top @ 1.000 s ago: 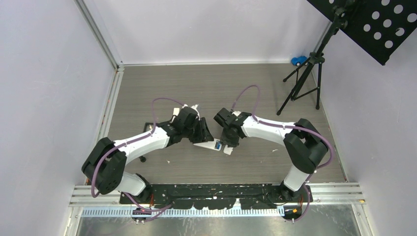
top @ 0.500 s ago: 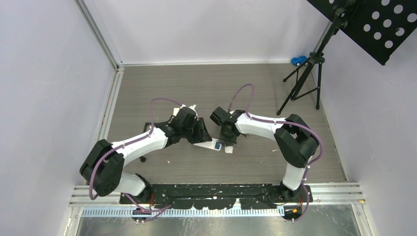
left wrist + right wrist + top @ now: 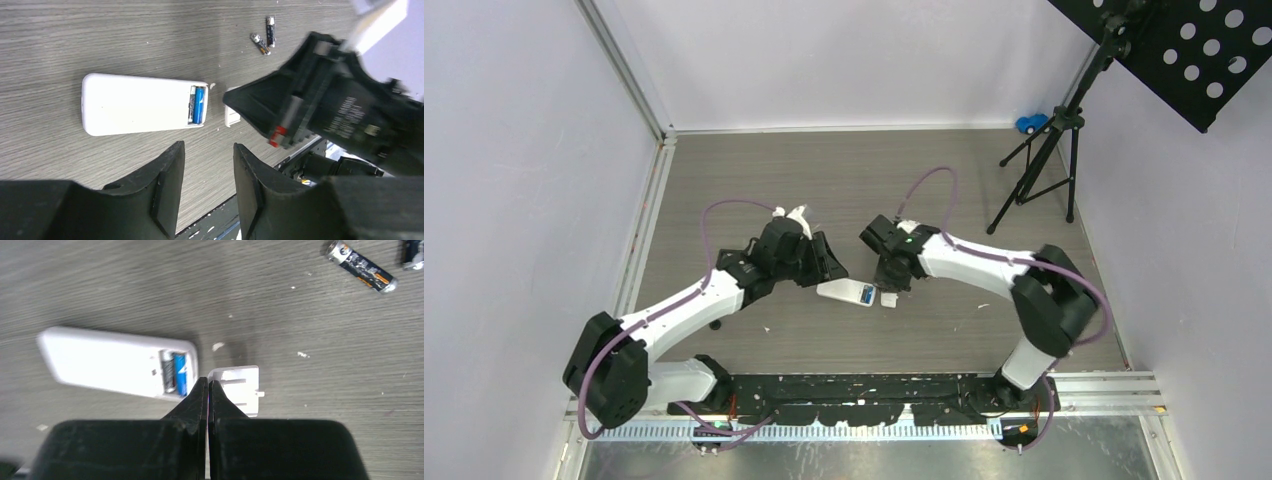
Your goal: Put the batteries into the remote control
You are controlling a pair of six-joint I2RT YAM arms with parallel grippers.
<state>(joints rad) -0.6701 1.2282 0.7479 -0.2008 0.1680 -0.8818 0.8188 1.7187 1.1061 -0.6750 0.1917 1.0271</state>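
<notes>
The white remote (image 3: 846, 292) lies back-up on the table with its compartment open. Two batteries (image 3: 197, 104), one blue and one dark, sit inside it; they also show in the right wrist view (image 3: 175, 371). The white battery cover (image 3: 241, 388) is held beside the remote's open end. Two loose dark batteries (image 3: 264, 40) lie farther off, one clear in the right wrist view (image 3: 362, 266). My left gripper (image 3: 207, 150) is open and empty, just off the remote's long side. My right gripper (image 3: 208, 382) is shut on the edge of the cover, holding it.
A black tripod stand (image 3: 1034, 170) rises at the back right under a perforated black panel (image 3: 1194, 45). A blue toy (image 3: 1028, 124) sits by the back wall. A small black knob (image 3: 715, 324) lies near the left arm.
My left arm has drawn back to the left, uncovering more of the remote. My right gripper has stayed by the cover with only a small shift.
</notes>
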